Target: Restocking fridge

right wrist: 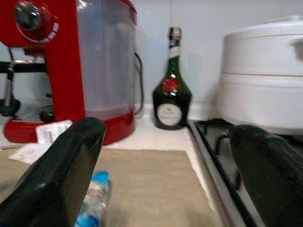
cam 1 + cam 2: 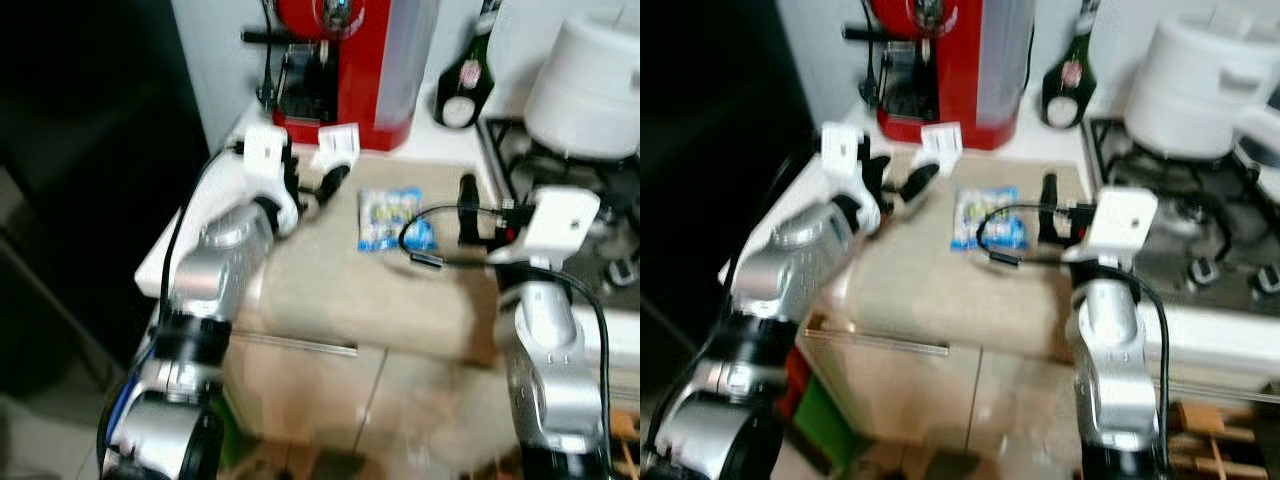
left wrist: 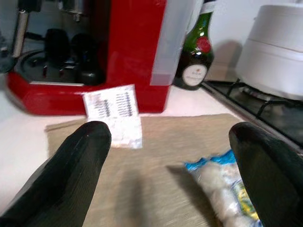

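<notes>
So the blue-and-white snack packet [image 2: 392,219] is lying flat on the beige mat [image 2: 330,280] on the counter, just in front of the red coffee machine [image 2: 345,60]. A white paper slip [image 3: 115,113] sits between the packet and the machine, leaning near the machine's base. The left gripper [image 2: 318,190] hovers over the mat on the machine-side corner, fingers spread wide apart with nothing in them. The right gripper [image 2: 467,205] is on the other side of the packet, close beside it, fingers also wide apart and empty. A dark green bottle [image 1: 171,90] stands next to the machine, and beyond it a big white pot [image 2: 590,85] sits on the gas stove [image 2: 1200,250].
</notes>
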You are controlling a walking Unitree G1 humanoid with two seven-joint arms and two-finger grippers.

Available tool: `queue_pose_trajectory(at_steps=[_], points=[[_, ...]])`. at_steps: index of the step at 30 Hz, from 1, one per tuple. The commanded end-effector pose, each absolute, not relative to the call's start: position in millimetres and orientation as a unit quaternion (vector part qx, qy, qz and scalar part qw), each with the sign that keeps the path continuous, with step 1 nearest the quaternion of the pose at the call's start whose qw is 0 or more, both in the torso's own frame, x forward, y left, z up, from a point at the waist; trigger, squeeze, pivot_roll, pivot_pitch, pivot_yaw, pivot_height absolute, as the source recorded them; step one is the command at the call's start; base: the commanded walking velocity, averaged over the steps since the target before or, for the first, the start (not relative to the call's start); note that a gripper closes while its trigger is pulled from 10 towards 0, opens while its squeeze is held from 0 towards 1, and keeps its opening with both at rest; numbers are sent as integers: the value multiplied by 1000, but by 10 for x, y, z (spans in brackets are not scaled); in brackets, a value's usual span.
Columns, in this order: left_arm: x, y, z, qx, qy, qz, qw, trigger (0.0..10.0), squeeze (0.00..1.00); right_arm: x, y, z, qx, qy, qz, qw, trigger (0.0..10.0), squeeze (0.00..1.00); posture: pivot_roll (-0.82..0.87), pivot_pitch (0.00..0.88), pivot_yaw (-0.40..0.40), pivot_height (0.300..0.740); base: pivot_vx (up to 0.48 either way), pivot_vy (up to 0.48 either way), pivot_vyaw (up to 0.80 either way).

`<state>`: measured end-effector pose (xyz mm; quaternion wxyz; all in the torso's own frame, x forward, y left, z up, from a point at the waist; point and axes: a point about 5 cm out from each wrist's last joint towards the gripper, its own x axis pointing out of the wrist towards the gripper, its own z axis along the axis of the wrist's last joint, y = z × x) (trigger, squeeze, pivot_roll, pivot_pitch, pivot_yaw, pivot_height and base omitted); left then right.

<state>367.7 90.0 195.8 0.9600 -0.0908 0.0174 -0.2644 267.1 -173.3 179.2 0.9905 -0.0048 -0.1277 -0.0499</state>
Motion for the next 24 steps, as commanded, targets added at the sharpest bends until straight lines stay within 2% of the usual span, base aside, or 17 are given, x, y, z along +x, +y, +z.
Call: queue_pose_trajectory(at_steps=[1,8,16,21,22,24], points=[[3765,843,1967,-99,26,-277,956,10000,0,2570,-1789,1816,-8,-132,-67,989,10000,1000,-213,41,71,740,0,0,0],[3824,770,1957,-121,34,-287,949,10000,0,2460,-1842,1775,-13,-122,-83,989,10000,1000,-255,55,89,740,0,0,0],[3826,538,1794,-119,76,-316,938,10000,0,2349,-1895,1794,-20,-119,-103,987,10000,1000,-294,76,108,740,0,0,0],[3828,563,1664,-88,104,-297,945,10000,0,2323,-1884,1782,-20,-112,-102,988,10000,1000,-295,84,107,740,0,0,0],[3845,628,1628,-61,103,-274,954,10000,0,2315,-1871,1756,-20,-106,-99,989,10000,1000,-295,84,107,740,0,0,0],[3860,665,1675,-70,94,-266,957,10000,0,2321,-1867,1747,-19,-102,-98,990,10000,1000,-277,85,103,740,0,0,0]])
